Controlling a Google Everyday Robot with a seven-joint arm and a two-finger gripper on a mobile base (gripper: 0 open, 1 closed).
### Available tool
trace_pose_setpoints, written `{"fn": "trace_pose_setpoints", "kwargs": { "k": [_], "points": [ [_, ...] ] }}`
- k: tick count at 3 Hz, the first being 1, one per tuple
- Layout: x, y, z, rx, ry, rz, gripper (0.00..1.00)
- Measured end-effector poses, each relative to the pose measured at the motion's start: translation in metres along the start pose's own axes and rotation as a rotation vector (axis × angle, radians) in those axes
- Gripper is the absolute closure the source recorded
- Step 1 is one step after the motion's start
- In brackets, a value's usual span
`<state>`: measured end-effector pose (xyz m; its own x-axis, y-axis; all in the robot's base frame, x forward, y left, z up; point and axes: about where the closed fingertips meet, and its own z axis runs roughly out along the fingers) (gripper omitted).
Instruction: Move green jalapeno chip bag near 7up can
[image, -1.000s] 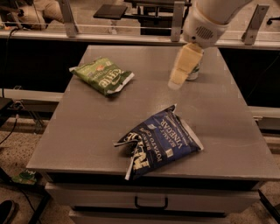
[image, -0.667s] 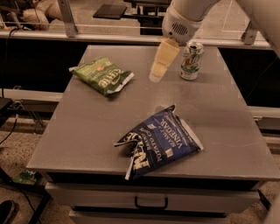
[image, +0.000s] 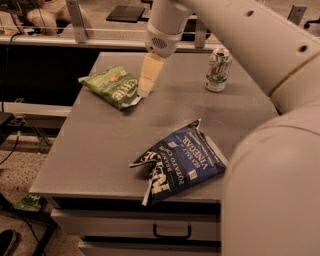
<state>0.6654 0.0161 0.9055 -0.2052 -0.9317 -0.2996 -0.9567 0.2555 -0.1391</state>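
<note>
Bright-green and crinkled, the small foil jalapeno chip bag (image: 112, 87) with white KETTLE lettering lies flat near the far-left corner of the grey table (image: 95, 150). Its whitish end points toward the middle. It looks light, soft and slippery, so I judge a pinch across a crimped end seam would hold best. The pale two-finger gripper (image: 146, 89) hangs just beside that whitish end, low over the tabletop; whether it is open or closed I cannot tell. The upright white-and-green 7up can (image: 218, 70) stands near the far-right corner, well apart. A dark-blue vinegar chip bag (image: 180, 162) lies by the near edge.

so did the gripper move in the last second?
Yes. The gripper has swung left, away from the 7up can, and now hangs at the right edge of the green jalapeno chip bag.
</note>
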Motion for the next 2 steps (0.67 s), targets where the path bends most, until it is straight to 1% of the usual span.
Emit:
{"fn": "trace_pose_setpoints", "kwargs": {
  "k": [1,2],
  "points": [
    [-0.020,-0.003,0.035,-0.032,0.040,-0.007,0.00],
    [-0.039,0.000,0.052,-0.054,0.050,-0.017,0.00]
  ]
}}
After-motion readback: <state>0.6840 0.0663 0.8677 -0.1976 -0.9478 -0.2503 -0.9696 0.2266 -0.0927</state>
